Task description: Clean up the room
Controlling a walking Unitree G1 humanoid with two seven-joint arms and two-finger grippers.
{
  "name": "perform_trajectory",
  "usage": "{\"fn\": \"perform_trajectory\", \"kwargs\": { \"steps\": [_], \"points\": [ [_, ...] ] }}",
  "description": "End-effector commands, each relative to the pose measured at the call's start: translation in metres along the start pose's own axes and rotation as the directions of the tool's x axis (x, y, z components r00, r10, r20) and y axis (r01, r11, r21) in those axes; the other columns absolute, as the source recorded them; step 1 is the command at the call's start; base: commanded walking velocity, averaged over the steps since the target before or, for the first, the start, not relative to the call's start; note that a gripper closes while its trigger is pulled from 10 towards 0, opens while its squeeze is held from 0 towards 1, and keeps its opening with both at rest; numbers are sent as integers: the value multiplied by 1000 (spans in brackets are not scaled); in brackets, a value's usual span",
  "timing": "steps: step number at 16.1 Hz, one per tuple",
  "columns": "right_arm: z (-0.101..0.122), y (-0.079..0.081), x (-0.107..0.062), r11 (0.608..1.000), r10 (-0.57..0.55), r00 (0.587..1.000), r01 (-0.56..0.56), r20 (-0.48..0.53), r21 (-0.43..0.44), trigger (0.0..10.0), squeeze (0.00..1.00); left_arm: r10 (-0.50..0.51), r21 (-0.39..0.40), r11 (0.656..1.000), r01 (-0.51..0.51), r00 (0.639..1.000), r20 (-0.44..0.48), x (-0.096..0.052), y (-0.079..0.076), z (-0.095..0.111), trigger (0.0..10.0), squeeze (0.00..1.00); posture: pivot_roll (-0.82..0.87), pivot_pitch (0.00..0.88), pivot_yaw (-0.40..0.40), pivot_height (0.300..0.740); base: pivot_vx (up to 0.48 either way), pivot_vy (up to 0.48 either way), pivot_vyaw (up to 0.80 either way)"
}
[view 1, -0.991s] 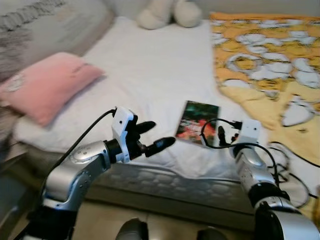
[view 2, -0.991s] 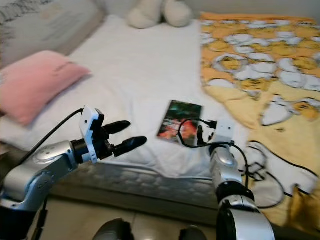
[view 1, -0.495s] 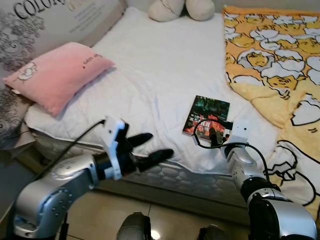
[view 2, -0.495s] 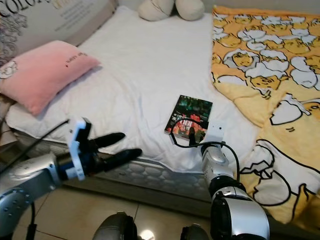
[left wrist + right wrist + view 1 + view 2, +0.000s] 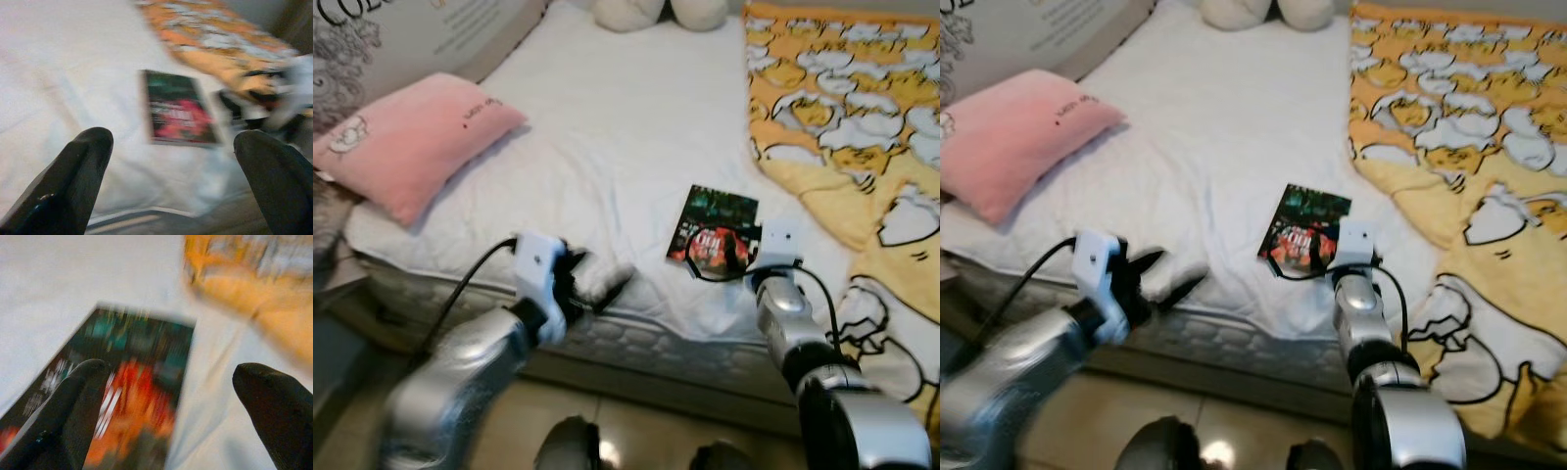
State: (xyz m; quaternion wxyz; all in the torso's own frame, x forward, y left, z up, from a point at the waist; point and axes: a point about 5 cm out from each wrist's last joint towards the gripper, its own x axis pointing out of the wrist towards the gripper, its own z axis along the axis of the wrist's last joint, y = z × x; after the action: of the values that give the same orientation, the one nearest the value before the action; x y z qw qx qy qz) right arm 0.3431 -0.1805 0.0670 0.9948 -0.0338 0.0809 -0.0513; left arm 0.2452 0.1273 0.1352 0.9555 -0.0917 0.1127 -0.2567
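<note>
1 book (image 5: 715, 229) lies on white bed (image 5: 626, 127) (both end effectors spread).

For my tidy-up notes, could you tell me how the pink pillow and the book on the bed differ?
The pink pillow is plump, soft and pink; the book is flat, thin and dark with a red and green cover. The pillow lies near the bed's left corner, away from both arms; the book lies right before the right gripper, whose fingers are spread. Both rest on the white sheet.
</note>
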Motion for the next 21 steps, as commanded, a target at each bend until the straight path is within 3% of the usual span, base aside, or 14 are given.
{"fn": "perform_trajectory", "kwargs": {
  "steps": [1, 2, 3, 6, 10, 12, 14, 17, 21],
  "points": [
    [14, -3, -5, 999, 6, 992, 1, 129, -54, 10000, 0, 113, 1, 994, -113, 993, 34, -1, 10, -1, 10000, 0, 39, 0, -9, 703, 0, 0, 0],
    [24, -5, -27, 996, 20, 971, 2, 238, -91, 10000, 0, 185, -10, 983, -185, 981, 66, 1, 14, -4, 10000, 0, -16, 0, -20, 703, 0, 0, 0],
    [30, -10, -42, 994, 11, 960, 20, 280, -106, 10000, 0, 225, -6, 974, -225, 971, 85, 9, 19, -6, 10000, 0, -55, 0, -24, 703, 0, 0, 0],
    [31, -23, -66, 991, -55, 948, 91, 314, -102, 10000, 0, 304, -10, 952, -307, 940, 155, 28, 32, 0, 10000, 0, -111, 0, -15, 703, 0, 0, 0],
    [32, -13, -64, 991, -52, 967, 81, 248, -107, 10000, 0, 187, 50, 978, -201, 961, 203, 52, 34, 10, 10000, 0, -166, 0, 26, 703, 198, -298, 0],
    [40, -6, -55, 991, -41, 962, 74, 270, -115, 10000, 0, 119, 135, 979, -150, 970, 210, 62, 32, 10, 10000, 0, -189, 0, 58, 703, 159, -178, 0],
    [40, -6, -55, 992, -46, 964, 75, 260, -101, 10000, 0, 98, 102, 988, -119, 977, 189, 64, 31, 7, 10000, 0, -194, 0, 65, 703, 0, 0, -731],
    [33, -7, -61, 993, -48, 971, 72, 235, -92, 10000, 0, 13, 143, 989, -39, 984, 180, 66, 24, 5, 10000, 0, -183, 0, 75, 703, 0, 454, -629],
    [26, 0, -63, 995, -36, 977, 54, 209, -80, 10000, 0, -5, 172, 985, -27, 983, 183, 69, 22, 6, 10000, 0, -165, 0, 74, 703, 195, 411, -625]
  ]
}}
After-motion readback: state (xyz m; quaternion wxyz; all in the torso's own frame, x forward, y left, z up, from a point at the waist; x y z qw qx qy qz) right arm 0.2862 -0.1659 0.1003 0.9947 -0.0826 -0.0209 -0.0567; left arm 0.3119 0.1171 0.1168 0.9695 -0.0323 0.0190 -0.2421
